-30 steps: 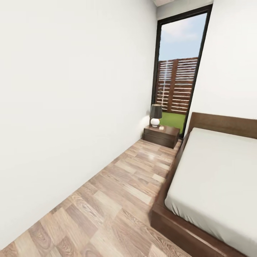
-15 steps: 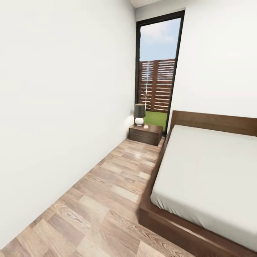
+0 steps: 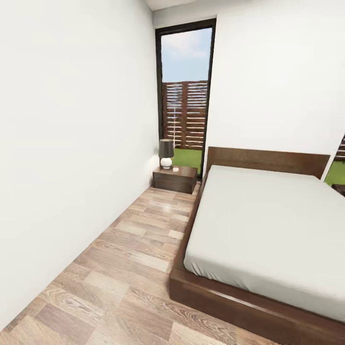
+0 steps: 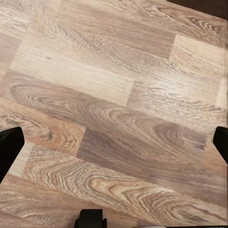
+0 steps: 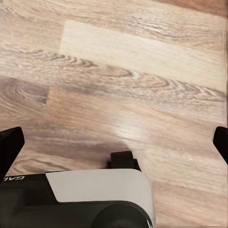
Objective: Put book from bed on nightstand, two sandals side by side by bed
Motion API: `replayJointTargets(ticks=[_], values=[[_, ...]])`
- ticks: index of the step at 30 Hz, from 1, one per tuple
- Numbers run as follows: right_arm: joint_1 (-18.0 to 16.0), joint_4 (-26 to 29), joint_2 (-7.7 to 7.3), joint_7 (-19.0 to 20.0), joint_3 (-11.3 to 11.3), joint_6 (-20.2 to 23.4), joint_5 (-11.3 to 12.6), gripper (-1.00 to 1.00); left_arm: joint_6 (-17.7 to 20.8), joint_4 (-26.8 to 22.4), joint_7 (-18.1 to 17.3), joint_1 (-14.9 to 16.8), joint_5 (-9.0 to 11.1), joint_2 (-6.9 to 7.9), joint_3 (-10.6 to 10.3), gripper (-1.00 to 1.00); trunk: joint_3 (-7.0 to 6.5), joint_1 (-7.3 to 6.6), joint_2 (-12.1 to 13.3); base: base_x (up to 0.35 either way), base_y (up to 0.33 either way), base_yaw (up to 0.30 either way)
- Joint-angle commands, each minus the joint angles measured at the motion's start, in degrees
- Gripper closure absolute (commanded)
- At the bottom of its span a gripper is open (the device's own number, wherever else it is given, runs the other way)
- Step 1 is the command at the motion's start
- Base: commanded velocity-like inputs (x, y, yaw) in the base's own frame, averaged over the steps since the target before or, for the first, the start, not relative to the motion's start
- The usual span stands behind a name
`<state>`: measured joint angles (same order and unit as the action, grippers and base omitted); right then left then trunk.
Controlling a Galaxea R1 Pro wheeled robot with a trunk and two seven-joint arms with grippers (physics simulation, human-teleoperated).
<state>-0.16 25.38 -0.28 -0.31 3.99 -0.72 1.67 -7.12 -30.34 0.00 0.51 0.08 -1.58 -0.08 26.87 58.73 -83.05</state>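
The left gripper [image 4: 114, 142] hangs over bare plank floor [image 4: 109, 95], its fingers spread wide and holding nothing. The right gripper [image 5: 114, 137] is spread just as wide above the same floor, also empty. From the head camera, the bed [image 3: 268, 225] fills the right side, its mattress bare. The nightstand [image 3: 175, 179] stands far off at the bed's left, by the window [image 3: 184, 96], carrying a lamp [image 3: 166, 153].

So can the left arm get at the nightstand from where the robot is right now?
Probably not. The nightstand stands at the far end of the floor, beside the bed, while the left gripper points down at bare planks, fingers wide apart. The base would likely need to move closer first.
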Motion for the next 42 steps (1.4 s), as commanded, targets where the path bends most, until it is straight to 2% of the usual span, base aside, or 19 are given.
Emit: replayJointTargets(ticks=[1, 42], values=[[-0.02, 0.02, 0.01, -0.03, 0.05, -0.07, 0.18, -1.0, -0.17, 0.02, 0.0, 0.02, 0.01, 0.0, -0.01, -1.0, 0.05, 0.0, -0.03, 0.0, 0.0, -0.3], [-0.02, 0.02, -0.01, -0.04, 0.05, -0.08, 0.26, -1.0, -0.17, 0.02, -0.07, 0.02, 0.01, 0.0, -0.01, -1.0, 0.05, 0.0, -0.03, 0.0, 0.0, -0.3]])
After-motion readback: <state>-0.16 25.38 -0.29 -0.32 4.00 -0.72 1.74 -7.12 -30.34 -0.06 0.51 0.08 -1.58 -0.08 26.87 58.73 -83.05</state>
